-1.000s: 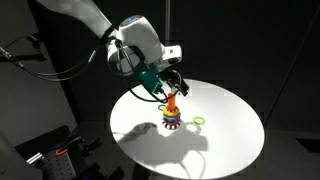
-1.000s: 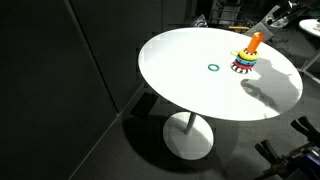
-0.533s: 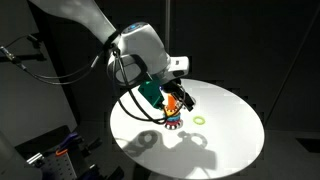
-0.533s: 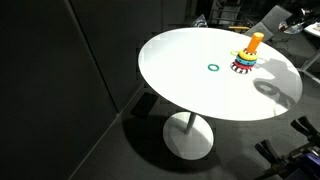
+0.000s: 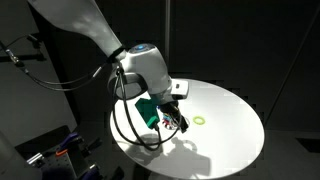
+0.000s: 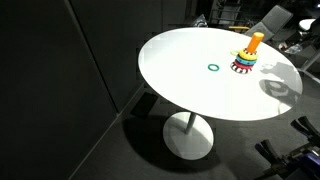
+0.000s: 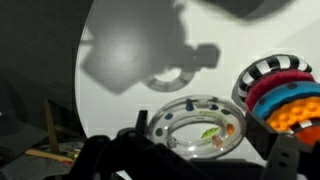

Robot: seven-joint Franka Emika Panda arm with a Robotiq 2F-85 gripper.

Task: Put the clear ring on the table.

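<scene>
In the wrist view the clear ring, transparent with small coloured beads inside, sits between the dark fingers of my gripper, which is shut on it. Its shadow lies apart from it on the white table, so it hangs above the tabletop. The coloured ring stack stands just to the right of it. In an exterior view my gripper is low over the table and covers most of the stack. The stack stands in full view on the table in an exterior view, where the gripper does not clearly show.
A yellow-green ring lies flat on the table near the stack; it also shows in an exterior view. The table edge and the dark floor are close on the left in the wrist view. Dark equipment stands round the table.
The gripper has moved from above the stack's orange top down and sideways to low over the table beside the stack. Its shadow on the table has shifted with it.
</scene>
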